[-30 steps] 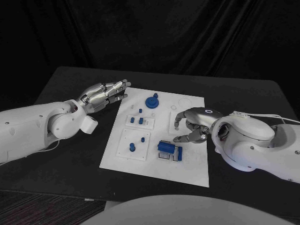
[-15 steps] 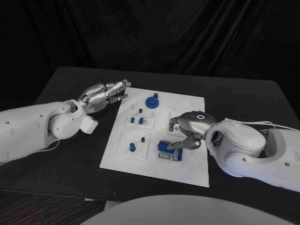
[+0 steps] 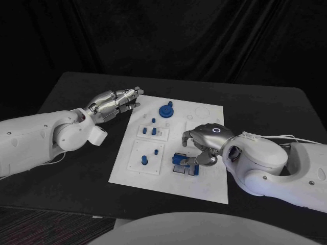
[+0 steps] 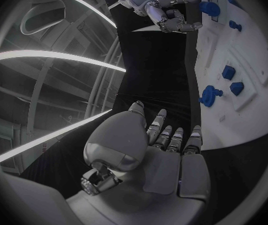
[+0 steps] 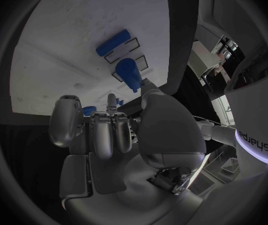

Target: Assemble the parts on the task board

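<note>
- The board (image 3: pixel 208 184) lies flat in the middle of the black table (image 3: pixel 281 109), and the blue parts sit across it.
- At its far end stands a round blue knob (image 3: pixel 166 109), on its own, clear of both hands.
- Just nearer than the knob, small blue pegs (image 3: pixel 154 131) stand upright in a white plate; nearer again, a second plate carries two more blue studs (image 3: pixel 144 160).
- Down at the near right of the board is the blue block (image 3: pixel 180 162), with a striped slot (image 3: pixel 193 168) just beside it.
- The right hand (image 3: pixel 203 140) is over that block, palm down, fingers curled in; fingertips (image 3: pixel 200 161) reach down at the block's right edge.
- From the head camera I cannot tell whether they grip the block or just touch it.
- The right wrist camera shows the hand's fingers (image 5: pixel 112 130) bunched together and bent, with blue pieces (image 5: pixel 126 72) on the board beyond them; still no clear hold.
- The right forearm crosses the board's right edge and hides part of it.
- The left hand (image 3: pixel 113 104) hangs off the board's far left corner, above the table, holding nothing.
- Its fingers (image 4: pixel 171 137) are stretched out side by side, slightly apart, pointing toward the board, thumb off to one side.
- The two hands are well apart, with the pegs and knob between them.
</note>
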